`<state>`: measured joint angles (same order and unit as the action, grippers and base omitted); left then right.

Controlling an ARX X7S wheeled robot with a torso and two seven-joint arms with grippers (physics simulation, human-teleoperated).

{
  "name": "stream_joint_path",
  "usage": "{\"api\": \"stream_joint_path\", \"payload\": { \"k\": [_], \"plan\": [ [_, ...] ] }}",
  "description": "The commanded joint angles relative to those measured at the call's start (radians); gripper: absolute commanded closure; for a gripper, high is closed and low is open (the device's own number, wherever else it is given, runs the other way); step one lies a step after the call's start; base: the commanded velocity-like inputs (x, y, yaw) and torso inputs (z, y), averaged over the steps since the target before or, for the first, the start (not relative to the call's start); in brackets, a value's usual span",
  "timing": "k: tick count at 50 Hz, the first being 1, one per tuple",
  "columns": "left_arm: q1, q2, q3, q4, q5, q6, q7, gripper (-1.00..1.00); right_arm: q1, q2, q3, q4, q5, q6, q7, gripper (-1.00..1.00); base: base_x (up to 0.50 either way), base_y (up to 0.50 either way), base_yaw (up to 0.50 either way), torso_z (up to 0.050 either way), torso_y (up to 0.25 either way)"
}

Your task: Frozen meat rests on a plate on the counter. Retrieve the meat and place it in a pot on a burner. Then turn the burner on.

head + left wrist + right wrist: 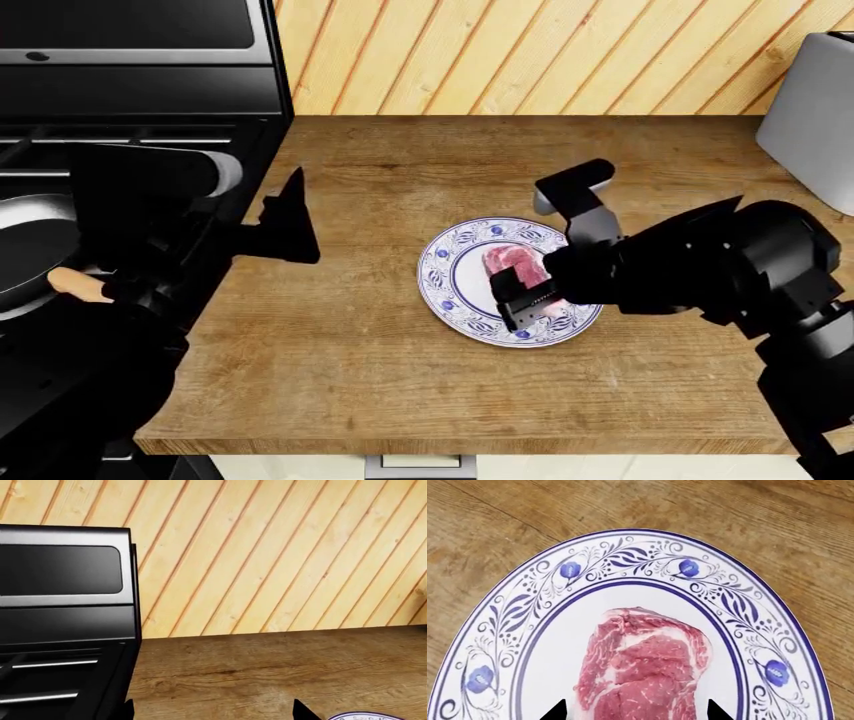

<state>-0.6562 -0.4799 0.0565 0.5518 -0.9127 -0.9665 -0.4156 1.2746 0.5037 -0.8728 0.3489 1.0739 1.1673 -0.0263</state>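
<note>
Right gripper (523,300), seen from the head, hangs over the meat (511,262) on the plate (454,290) mid-counter (400,380), while the right wrist view shows its fingertips (555,711) spread, flanking the steak untouched, and the left gripper (291,225) hovers apart, fingertips spread, near the pot (34,255).

Wood-plank wall (534,55), grey appliance (814,120) far-right.

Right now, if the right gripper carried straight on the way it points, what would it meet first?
Probably the pink-red marbled raw steak on the blue-patterned white plate; the right gripper fingertips straddle it, though depth is unclear.
</note>
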Motion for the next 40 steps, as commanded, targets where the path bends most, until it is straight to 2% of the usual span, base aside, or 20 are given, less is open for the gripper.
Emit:
{"api": "stream_joint_path", "payload": {
  "k": [1,21,22,40],
  "plan": [
    [0.000,-0.003,0.002,-0.001,-0.002,0.003,-0.004,-1.00,-0.002,0.001,-0.005,0.004,-0.002,-0.006,-0.005,-1.00,0.00,0.00,0.00,0.000,0.000],
    [-0.002,-0.005,0.009,-0.006,-0.004,0.007,-0.011,-1.00,-0.003,-0.003,-0.018,0.017,-0.012,-0.019,-0.018,-1.00,0.00,0.00,0.00,0.000,0.000],
    [-0.002,-0.005,0.009,-0.005,-0.005,0.006,-0.012,-1.00,-0.003,-0.002,-0.016,0.015,-0.011,-0.020,-0.016,1.00,0.00,0.00,0.00,0.000,0.000],
    [-0.002,-0.014,0.001,0.014,-0.024,0.000,-0.027,-1.00,-0.002,0.008,0.004,-0.018,0.008,-0.013,0.022,1.00,0.00,0.00,0.00,0.000,0.000]
  ]
}}
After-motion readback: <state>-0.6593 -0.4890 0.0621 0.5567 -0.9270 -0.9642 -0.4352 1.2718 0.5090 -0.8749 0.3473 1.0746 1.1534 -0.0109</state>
